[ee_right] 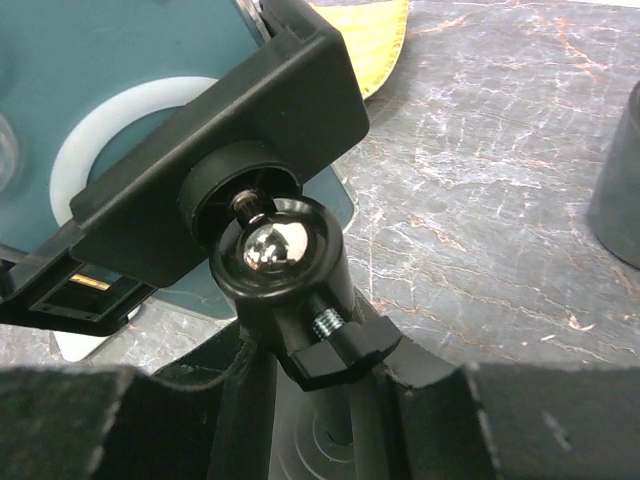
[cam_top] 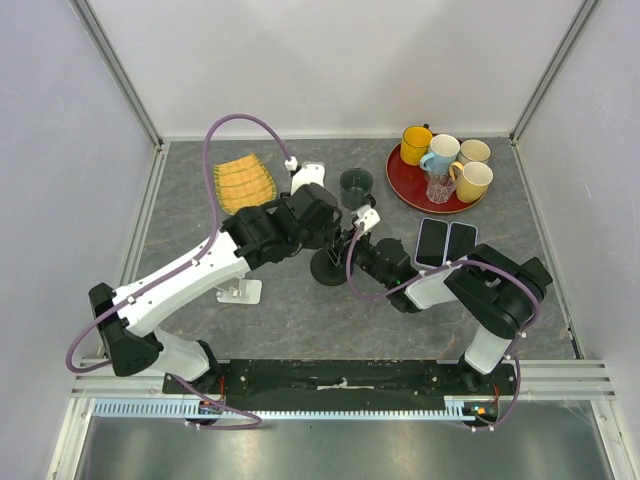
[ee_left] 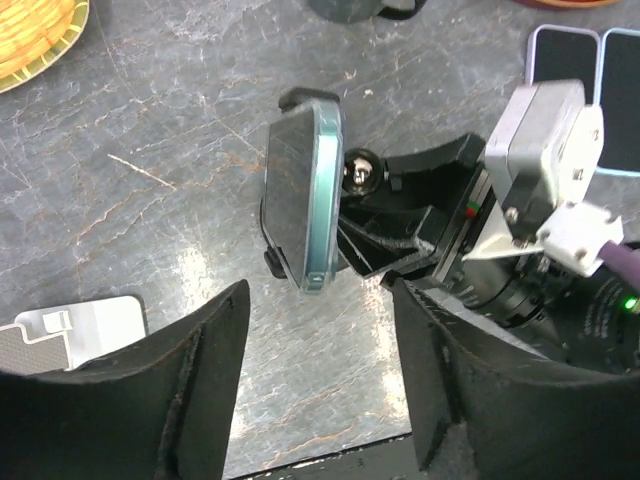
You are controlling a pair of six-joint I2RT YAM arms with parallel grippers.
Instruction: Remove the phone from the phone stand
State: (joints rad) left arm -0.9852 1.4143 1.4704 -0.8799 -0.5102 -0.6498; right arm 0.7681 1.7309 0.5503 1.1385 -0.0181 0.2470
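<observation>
Grey stone table [ee_left: 150,200] | phone [ee_left: 298,195] in phone stand [ee_left: 357,172], just beyond left gripper [ee_left: 320,310]: spread, empty | right gripper [ee_right: 335,405] clamps phone stand

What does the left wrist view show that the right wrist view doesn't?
Left wrist only: the phone edge-on, the open left claw not touching it, the right claw clamped on the phone stand, and two spare phones lying flat.
Right wrist only: the white ring on the phone's back and the threaded screw under the joint.
Both: the phone seated in the stand, the chrome ball joint, the yellow woven mat.
</observation>
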